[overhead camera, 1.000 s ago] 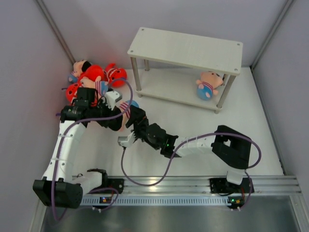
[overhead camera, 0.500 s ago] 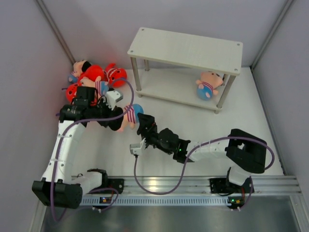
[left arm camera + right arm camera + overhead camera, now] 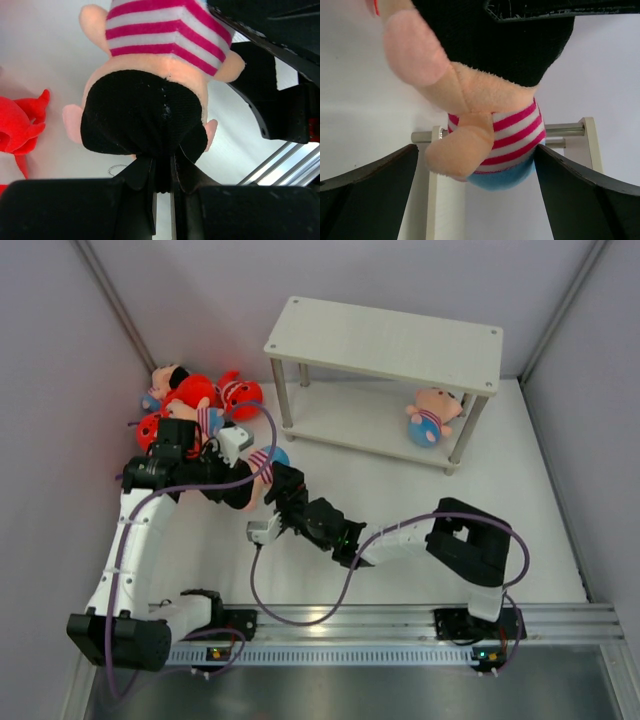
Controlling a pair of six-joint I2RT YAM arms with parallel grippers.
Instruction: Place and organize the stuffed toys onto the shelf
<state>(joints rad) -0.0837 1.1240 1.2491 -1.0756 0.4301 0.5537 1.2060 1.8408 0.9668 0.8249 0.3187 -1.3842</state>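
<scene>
A doll (image 3: 167, 45) with a pink-and-white striped shirt and black hair hangs above the table. My left gripper (image 3: 162, 167) is shut on its black hair (image 3: 140, 115). From above, the doll (image 3: 263, 462) sits between both arms, with my left gripper (image 3: 248, 488) at its left. My right gripper (image 3: 281, 486) is open. In the right wrist view the doll's striped belly and blue bottom (image 3: 506, 178) lie between the right gripper's (image 3: 477, 192) spread fingers (image 3: 367, 192). Another doll (image 3: 431, 415) lies on the lower tier of the off-white shelf (image 3: 385, 340).
Several red sharks (image 3: 194, 392) and two dolls (image 3: 166, 378) are piled at the back left by the wall; one red shark (image 3: 17, 127) shows beside the held doll. The shelf's silver legs (image 3: 281, 395) stand just right of the pile. Grey walls close in both sides.
The right arm drew back to the right half a second ago and has now returned, its open fingers again around the doll. The left arm and its doll have barely moved.
</scene>
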